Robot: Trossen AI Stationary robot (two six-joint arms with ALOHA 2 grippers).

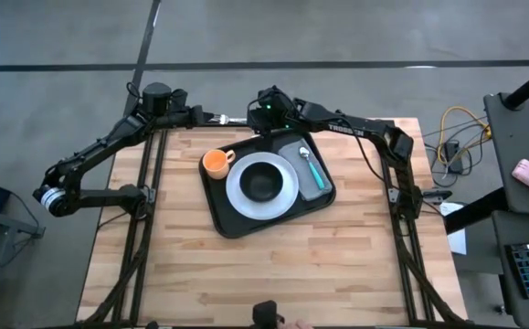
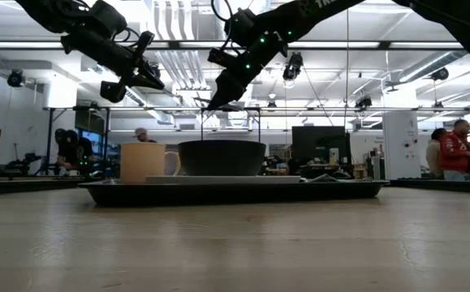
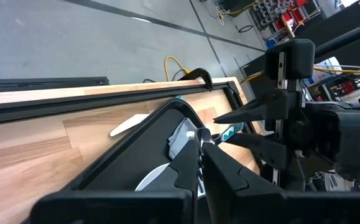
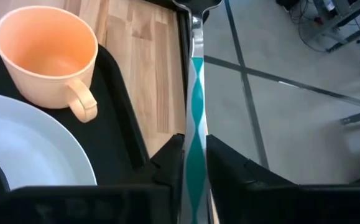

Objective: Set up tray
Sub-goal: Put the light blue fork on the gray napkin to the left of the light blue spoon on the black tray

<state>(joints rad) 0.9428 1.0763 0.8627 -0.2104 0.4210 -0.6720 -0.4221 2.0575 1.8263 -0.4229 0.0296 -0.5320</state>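
Table: a pale wooden table [image 1: 273, 274] carries the whole setup; its near half is bare.
Tray: the black tray [image 1: 223, 215] lies near the far edge of the table, a little skewed, between the two arms.
Plate: a white plate [image 1: 241, 195] sits in the middle of the tray with a dark bowl [image 1: 262, 181] on it.
Cloth: a grey folded cloth [image 1: 315, 187] lies in the tray just beside the plate, on the right arm's side, with a teal-handled spoon [image 1: 312, 166] on top.
Cup: an orange cup [image 1: 215, 163] stands in the tray's far corner on the left arm's side, touching or nearly touching the plate's rim.
Right gripper: the right gripper [image 4: 195, 152] hangs above the tray's far edge, fingers clamped on a teal-patterned utensil [image 4: 196, 99] that points away past the rim.
Left gripper: the left gripper [image 3: 199, 158] is raised beyond the table's far edge, fingers pressed together on a metal fork.
Risk: the utensil is pinched along a narrow handle, so it could swivel or slip on release, landing on the rim or off the tray.
Obstruction: cup and bowl stand tall near the lowering path; a low approach could knock the cup. The two grippers are also close together.
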